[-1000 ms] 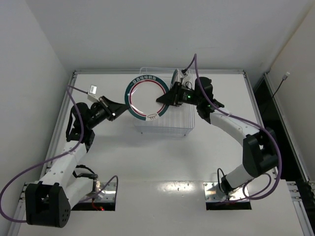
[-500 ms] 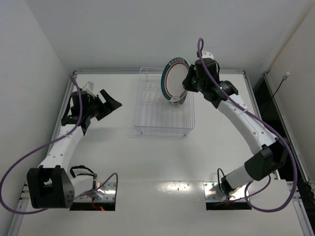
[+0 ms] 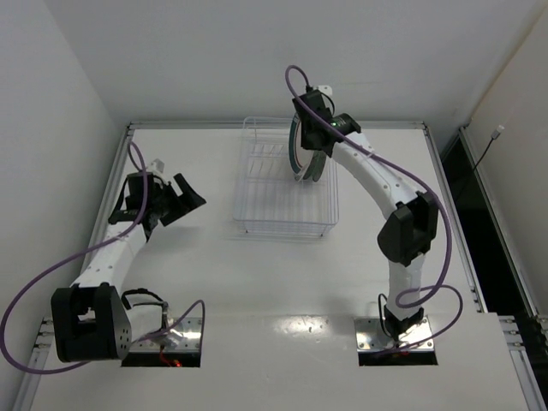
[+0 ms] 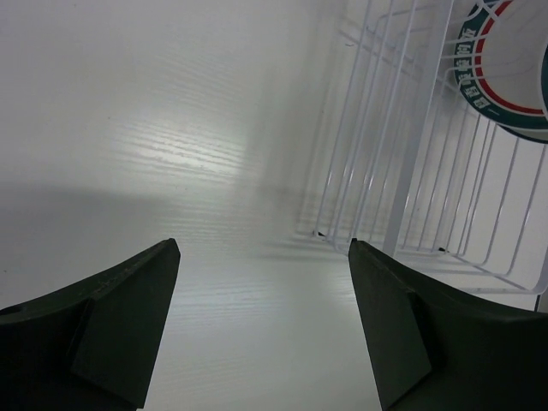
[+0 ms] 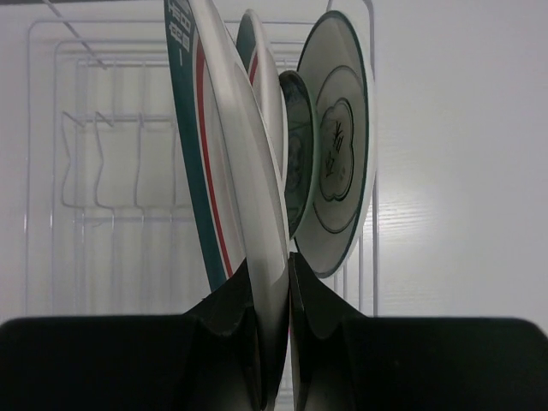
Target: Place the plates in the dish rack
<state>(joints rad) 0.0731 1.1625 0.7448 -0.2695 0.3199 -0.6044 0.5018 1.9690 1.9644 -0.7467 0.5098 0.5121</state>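
At the far right end of the dish rack [image 3: 282, 225] we hold the teal-rimmed plate [image 5: 216, 163] on edge, right gripper [image 5: 272, 287] clamped on its rim, beside three racked plates [image 5: 338, 171]. A second ago both grippers shared it; now our left gripper [image 4: 262, 248] gapes empty, well left. White table [image 3: 257, 287], white walls [image 3: 257, 60].

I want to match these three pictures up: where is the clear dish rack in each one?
Top external: dish rack at centre, slightly above the middle.
Left wrist: right half of the picture.
Right wrist: background, left and centre, behind the plates.
Shared landmark: the teal-rimmed, red-ringed plate.
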